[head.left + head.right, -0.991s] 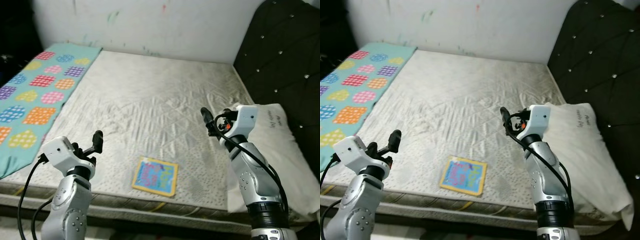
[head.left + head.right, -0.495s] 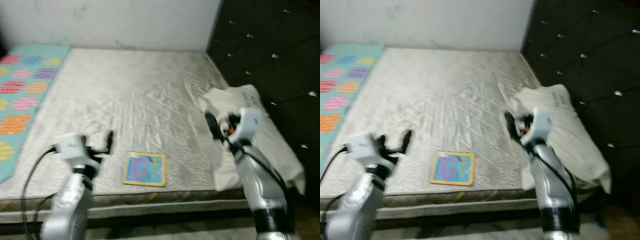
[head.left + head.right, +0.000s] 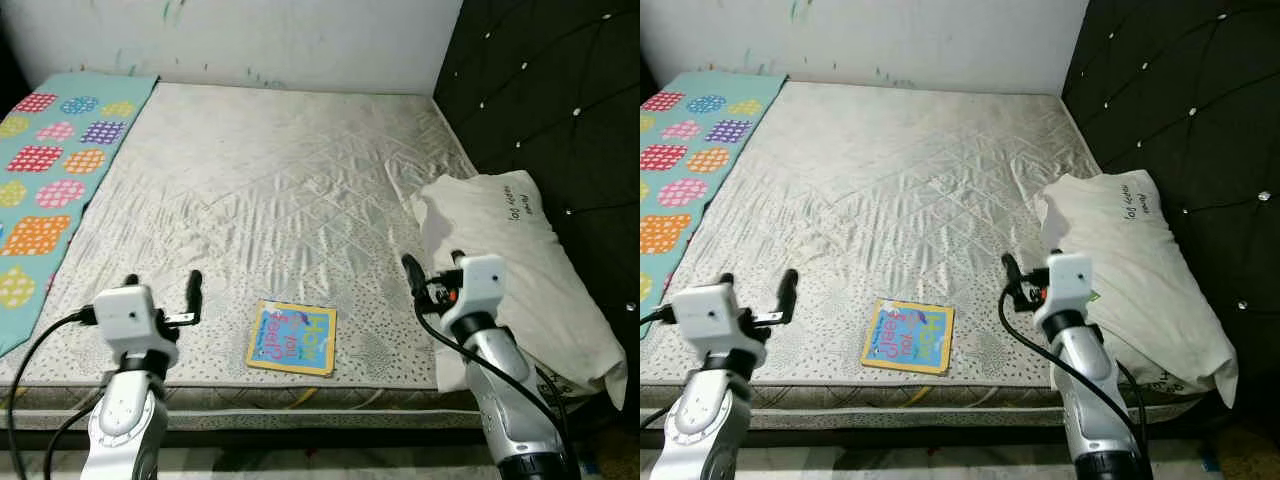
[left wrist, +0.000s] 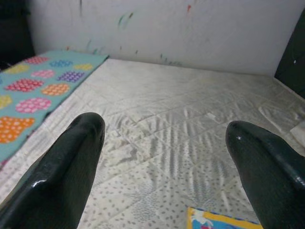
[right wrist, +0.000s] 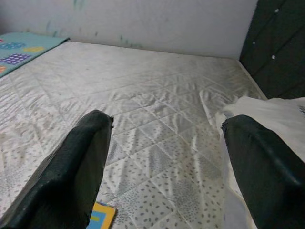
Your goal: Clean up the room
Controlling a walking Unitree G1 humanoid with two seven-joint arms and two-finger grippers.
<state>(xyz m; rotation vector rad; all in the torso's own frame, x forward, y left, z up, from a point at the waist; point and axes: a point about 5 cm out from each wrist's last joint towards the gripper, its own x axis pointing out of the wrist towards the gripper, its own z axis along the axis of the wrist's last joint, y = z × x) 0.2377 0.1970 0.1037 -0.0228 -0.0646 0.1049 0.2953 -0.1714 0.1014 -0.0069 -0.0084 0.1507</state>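
Observation:
A colourful picture book (image 3: pixel 292 338) lies flat near the front edge of the bare quilted mattress (image 3: pixel 280 180). A white pillow (image 3: pixel 510 260) rests at the mattress's right side against the headboard. My left gripper (image 3: pixel 163 290) hovers open just left of the book, holding nothing. My right gripper (image 3: pixel 432 268) hovers open between the book and the pillow, also with nothing in it. In the left wrist view the book's corner (image 4: pixel 214 220) shows between the wide-apart fingers (image 4: pixel 66 176). The right wrist view shows the book's corner (image 5: pixel 100 217) and the pillow (image 5: pixel 267 109).
A teal blanket with coloured patches (image 3: pixel 50 170) lies along the mattress's left side. A black tufted headboard (image 3: pixel 550 90) stands on the right, and a marked white wall (image 3: pixel 250 30) runs behind the bed. The mattress's front edge (image 3: pixel 300 395) is just below the book.
The camera has swung and settled, so the whole scene has shifted. Both arms now sit lower in view, near the mattress's front edge. Both grippers stay open and the book lies where it was.

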